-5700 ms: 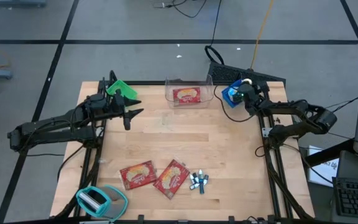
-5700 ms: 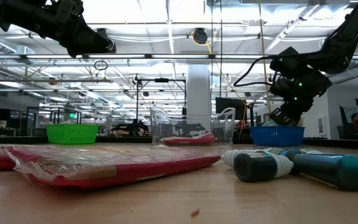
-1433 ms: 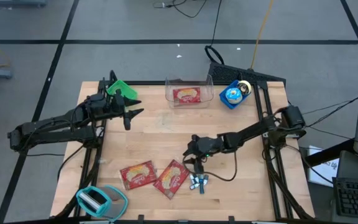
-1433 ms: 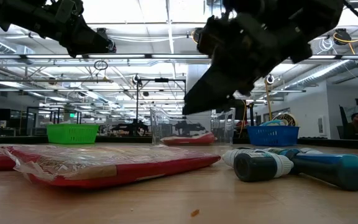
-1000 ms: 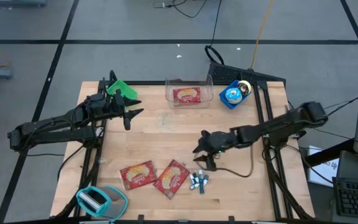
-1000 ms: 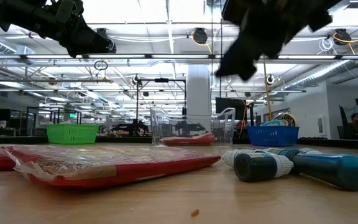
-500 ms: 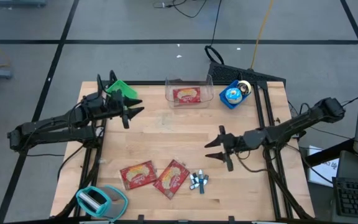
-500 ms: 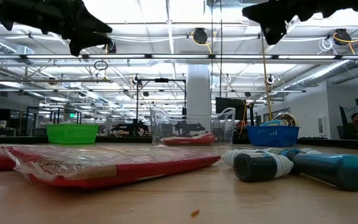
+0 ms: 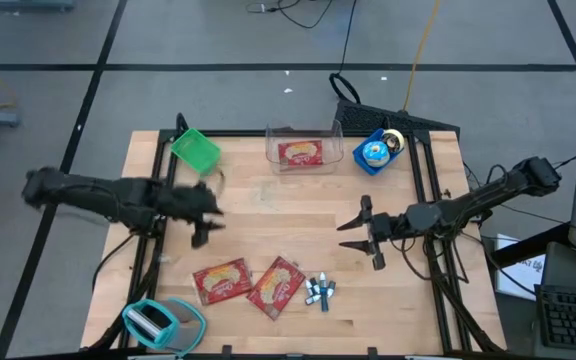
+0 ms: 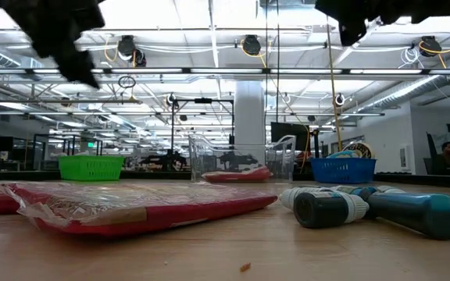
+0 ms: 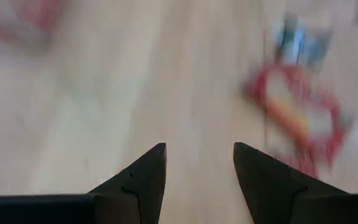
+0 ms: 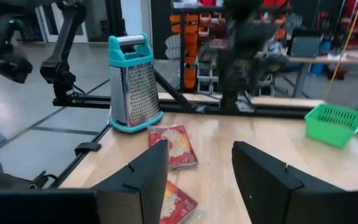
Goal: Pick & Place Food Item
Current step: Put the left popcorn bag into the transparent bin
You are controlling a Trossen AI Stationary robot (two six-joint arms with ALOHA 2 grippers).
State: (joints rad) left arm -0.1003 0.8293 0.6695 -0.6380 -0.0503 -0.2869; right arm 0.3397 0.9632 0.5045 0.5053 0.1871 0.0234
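The left gripper (image 9: 206, 218) is seen above the left half of the wooden table (image 9: 268, 220), with its fingers apart and nothing between them. In its wrist view, bare wood lies between the 2 dark fingers (image 11: 143, 177), and a blurred red packet (image 11: 297, 121) shows farther off. The right gripper (image 9: 360, 230) is held above the right half of the table, its fingers partly open and empty.

2 red food packets (image 9: 248, 283) lie flat, side by side, near the front edge of the table, and a few small blue and white tubes (image 9: 319, 291) lie just beside them. A 3rd red packet (image 9: 300, 153) rests inside the clear bin (image 9: 338, 135) at the back edge. A green basket (image 9: 196, 150) stands at the back left, and a blue basket (image 9: 374, 153) at the back right. A teal grater (image 9: 153, 320) is placed at the front left corner.
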